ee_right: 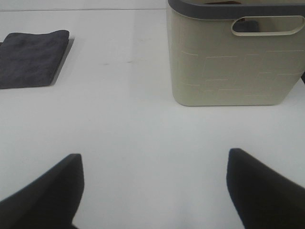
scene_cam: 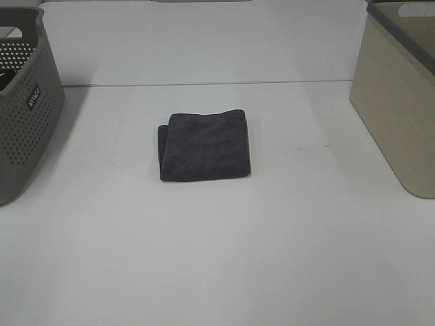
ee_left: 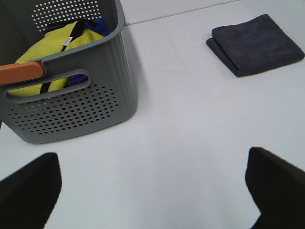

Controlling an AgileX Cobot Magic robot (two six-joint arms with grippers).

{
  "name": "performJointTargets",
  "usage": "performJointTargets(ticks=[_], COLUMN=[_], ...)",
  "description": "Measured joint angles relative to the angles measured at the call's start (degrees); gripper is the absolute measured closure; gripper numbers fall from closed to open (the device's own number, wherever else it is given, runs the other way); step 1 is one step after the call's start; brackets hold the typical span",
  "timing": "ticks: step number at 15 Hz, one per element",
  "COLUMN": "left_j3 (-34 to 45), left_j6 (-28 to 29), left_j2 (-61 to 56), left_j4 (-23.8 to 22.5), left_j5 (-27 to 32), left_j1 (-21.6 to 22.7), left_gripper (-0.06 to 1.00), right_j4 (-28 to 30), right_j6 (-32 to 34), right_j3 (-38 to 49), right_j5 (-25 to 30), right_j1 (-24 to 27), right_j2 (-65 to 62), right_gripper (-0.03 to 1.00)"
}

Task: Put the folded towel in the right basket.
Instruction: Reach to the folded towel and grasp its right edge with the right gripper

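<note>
Nearest the robot, neither arm shows in the high view; only the wrist cameras catch them. The left gripper (ee_left: 152, 186) hangs above bare table (scene_cam: 217, 272) with its two dark fingers (ee_left: 33, 186) spread wide and nothing between them. The right gripper (ee_right: 155, 186) is likewise spread wide and empty over bare tabletop. Farther out, in the high view, the folded towel (scene_cam: 205, 146) lies flat around the middle of the table, a dark grey-purple square with its layered edges showing on its 9 o'clock side, touching nothing else. From the towel, the left basket (scene_cam: 27, 115) stands well apart at about 10 o'clock: grey, perforated, with a small label on its wall. The left wrist view shows a yellow cloth (ee_left: 52, 47) with a black strap inside it and an orange piece (ee_left: 21, 72) on its rim. The right basket (scene_cam: 397, 102) stands at about 2 o'clock from the towel, also well apart: beige with a dark grey rim and a slot handle, its contents not clear.
</note>
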State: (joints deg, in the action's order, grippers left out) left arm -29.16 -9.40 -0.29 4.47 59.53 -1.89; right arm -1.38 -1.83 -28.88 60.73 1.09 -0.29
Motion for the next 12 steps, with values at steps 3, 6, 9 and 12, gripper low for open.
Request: performJointTargets(ticks=[3, 6, 9, 12], left_j3=[0.0, 0.0, 0.0, 0.0], left_j6=[0.0, 0.0, 0.0, 0.0], left_j2=[0.0, 0.0, 0.0, 0.0], left_j4=[0.0, 0.0, 0.0, 0.0], left_j5=[0.0, 0.0, 0.0, 0.0], left_j1=[0.0, 0.0, 0.0, 0.0], left_gripper=[-0.04, -0.04, -0.04, -0.04], right_j4=[0.0, 0.0, 0.0, 0.0], right_j6=[0.0, 0.0, 0.0, 0.0], right_j3=[0.0, 0.0, 0.0, 0.0], right_j5=[0.0, 0.0, 0.0, 0.0], right_j1=[0.0, 0.0, 0.0, 0.0], right_j2=[0.0, 0.0, 0.0, 0.0], right_gripper=[0.2, 0.2, 0.2, 0.2])
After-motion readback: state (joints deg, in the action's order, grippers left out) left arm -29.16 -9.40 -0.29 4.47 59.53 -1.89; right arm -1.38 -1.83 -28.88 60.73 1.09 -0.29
